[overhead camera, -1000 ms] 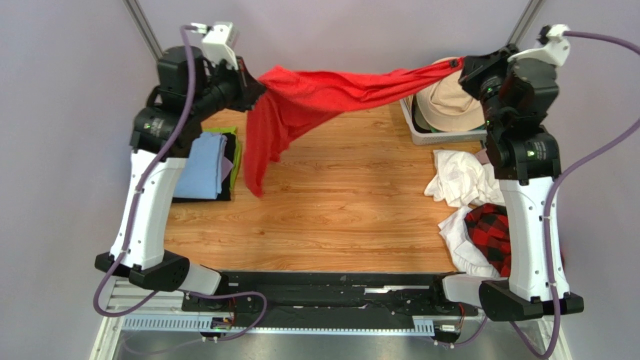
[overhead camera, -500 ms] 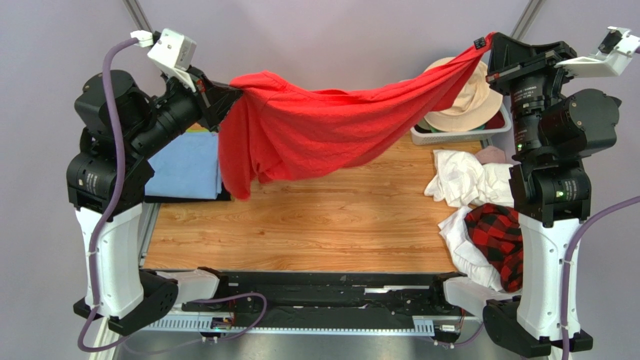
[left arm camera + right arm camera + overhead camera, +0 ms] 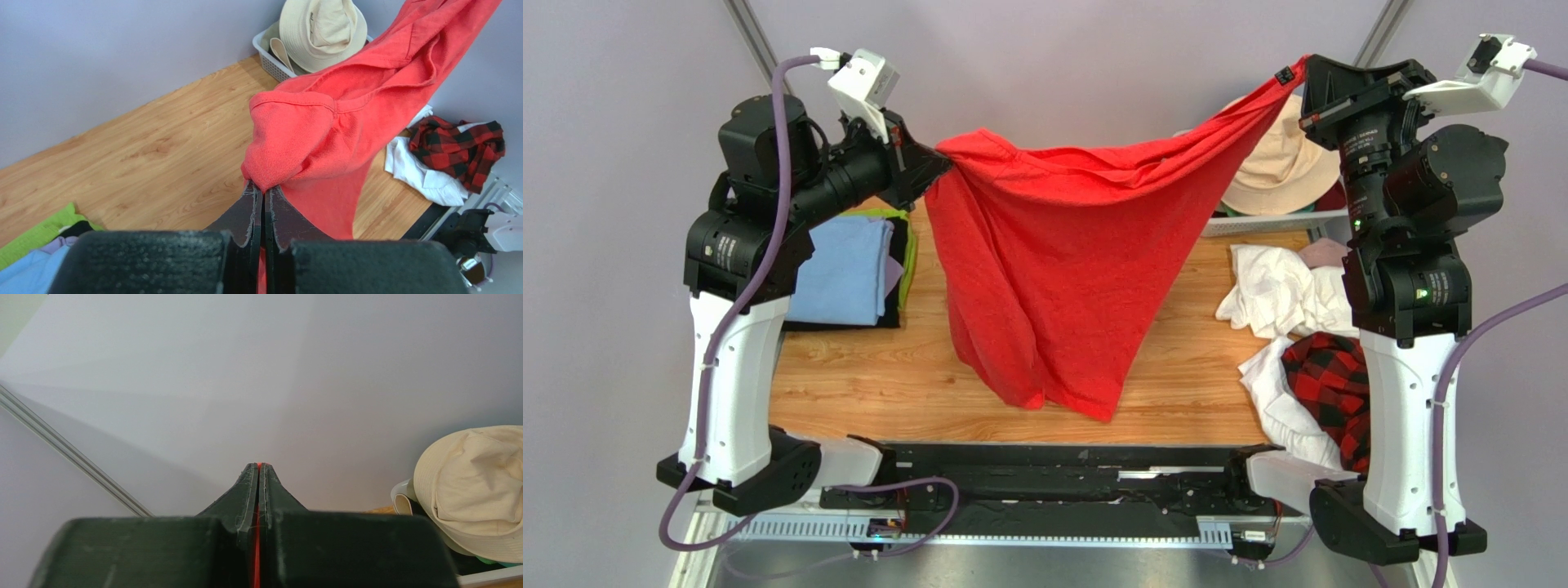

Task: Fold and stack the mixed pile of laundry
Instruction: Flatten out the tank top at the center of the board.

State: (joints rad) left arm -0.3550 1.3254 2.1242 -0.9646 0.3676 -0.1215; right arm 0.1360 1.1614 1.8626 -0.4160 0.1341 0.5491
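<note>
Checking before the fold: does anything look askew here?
Yes. The red T-shirt, held by the left pincer and right pincer, hangs lopsided: its top edge slants, and the body droops to a bunched point instead of spreading flat.

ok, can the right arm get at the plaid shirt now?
Probably not yet: the right jaws are shut on the red T-shirt, holding it up in the air. Nothing covers the plaid shirt itself.
</note>
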